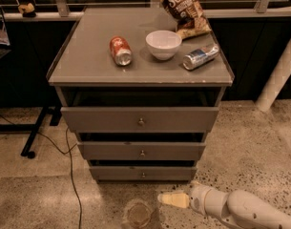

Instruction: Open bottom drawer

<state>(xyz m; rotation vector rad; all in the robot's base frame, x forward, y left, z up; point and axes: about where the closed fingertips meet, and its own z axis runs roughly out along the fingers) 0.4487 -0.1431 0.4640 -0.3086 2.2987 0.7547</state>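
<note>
The grey cabinet point(140, 66) has three drawers. The bottom drawer point(143, 173) is the lowest, with a shallow grey front and a small round knob point(143, 175) at its centre. It sits a little less far out than the middle drawer point(142, 150) above it. My gripper point(170, 199) is low over the floor, in front of the cabinet and to the right of the bottom knob, below its height. It points left and touches nothing. The white arm point(240, 209) comes in from the lower right.
On the cabinet top lie a red can point(120, 50), a white bowl point(163, 44), a silver can point(200, 57) and a chip bag point(182, 7). A round glass-like object point(138, 214) stands on the floor left of the gripper. A black cable point(71, 175) runs down the floor at left.
</note>
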